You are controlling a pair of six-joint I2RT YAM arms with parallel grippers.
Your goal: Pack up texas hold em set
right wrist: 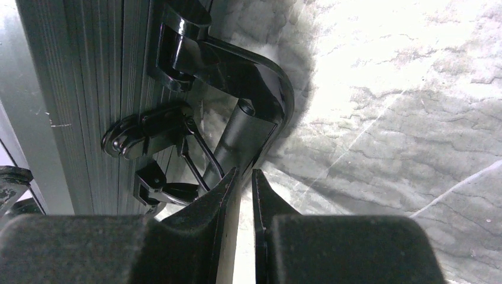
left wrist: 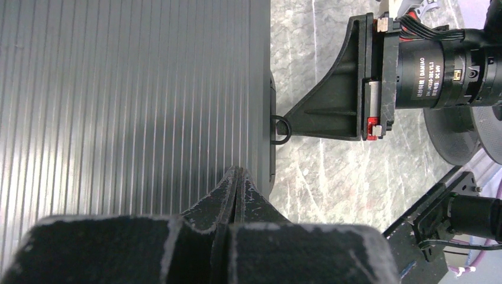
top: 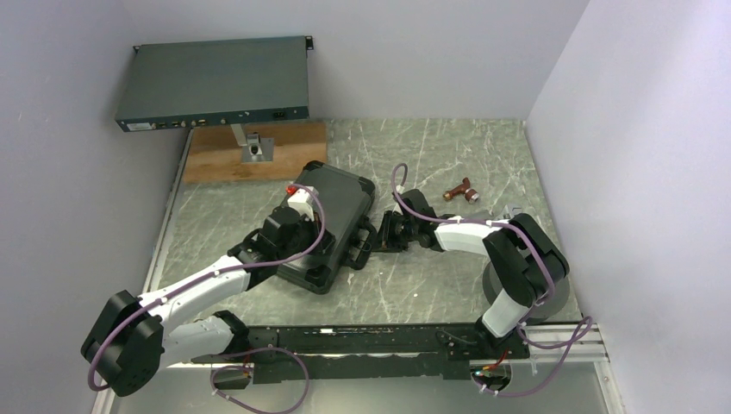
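The black plastic case (top: 336, 216) lies closed in the middle of the table, so chips, card boxes and discs are hidden. My left gripper (top: 297, 205) rests over its ribbed lid (left wrist: 130, 100), with the fingers shut and empty (left wrist: 237, 173) near the lid's edge. My right gripper (top: 381, 235) is at the case's right side, with the tips (right wrist: 244, 173) just below the handle (right wrist: 260, 71) and beside a latch (right wrist: 148, 133). Its fingers stand almost together with only a thin slit and hold nothing. In the left wrist view a right finger (left wrist: 331, 112) touches a latch ring (left wrist: 281, 129).
A flat dark-grey rack unit (top: 215, 84) stands raised at the back left over a wooden board (top: 259, 155). A copper pipe fitting (top: 461, 191) lies on the table right of the case. Walls close in on the left and right.
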